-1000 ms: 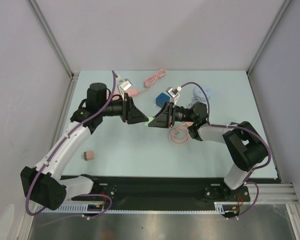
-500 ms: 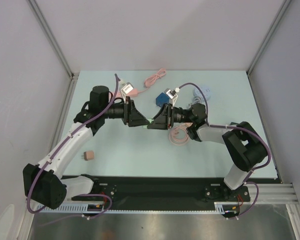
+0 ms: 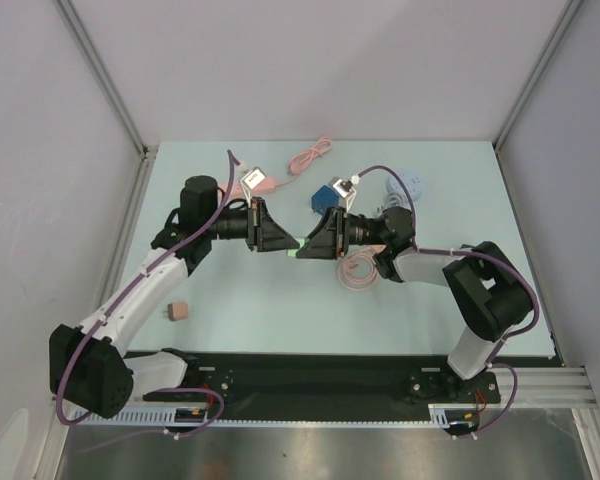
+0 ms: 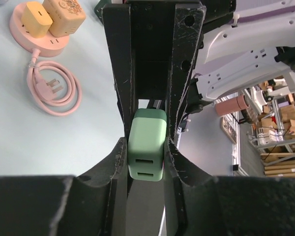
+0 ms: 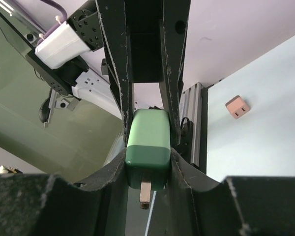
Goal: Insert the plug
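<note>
Plug [image 3: 295, 248]: green, mid-air over table [image 3: 260, 300], btw your two grippers.
Left gripper [image 4: 146, 148]: pinching plug.
Right gripper [image 5: 148, 160]: pinching it too, prong end.
Vs 1 s ago: left arm [image 3: 130, 295] nudged right; meet-pt approx same.

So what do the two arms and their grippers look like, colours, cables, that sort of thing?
The left arm and right arm have white link shells with chunky black joints. A purple cable runs along each. The left gripper and right gripper are matte black, their flat fingers marked with pale scratches.
</note>
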You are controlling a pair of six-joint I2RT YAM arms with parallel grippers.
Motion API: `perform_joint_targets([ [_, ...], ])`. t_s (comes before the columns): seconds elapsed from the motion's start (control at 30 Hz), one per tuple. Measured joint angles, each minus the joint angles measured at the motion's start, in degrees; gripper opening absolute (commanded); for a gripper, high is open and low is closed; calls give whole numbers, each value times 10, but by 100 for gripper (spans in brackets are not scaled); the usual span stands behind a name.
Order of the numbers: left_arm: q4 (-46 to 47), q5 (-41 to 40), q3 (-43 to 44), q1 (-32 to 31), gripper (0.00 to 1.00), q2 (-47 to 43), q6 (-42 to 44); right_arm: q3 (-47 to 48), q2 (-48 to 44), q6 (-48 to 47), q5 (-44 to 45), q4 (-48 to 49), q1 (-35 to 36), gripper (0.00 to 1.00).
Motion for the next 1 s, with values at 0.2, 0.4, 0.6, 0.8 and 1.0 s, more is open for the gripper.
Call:
perform_joint_targets([
  [0.2, 5, -23, 4, -4, 0, 0, -36, 0, 5, 12, 20, 4, -7, 60],
  [0.4, -57, -88, 61, -7, 0, 22, -21, 0, 17, 12, 61, 5, -30, 63],
  [0.6, -114, -145, 95, 1, 0, 50, -6, 0, 43, 9, 81, 4, -48, 62],
  [0.8, -216, -341, 176, 35, 0, 66, -7, 0, 50, -3, 99, -15, -69, 60],
  [1.0, -241, -514, 299, 45, 1, 131, 146, -9, 21, -64, 115, -96, -81, 59],
])
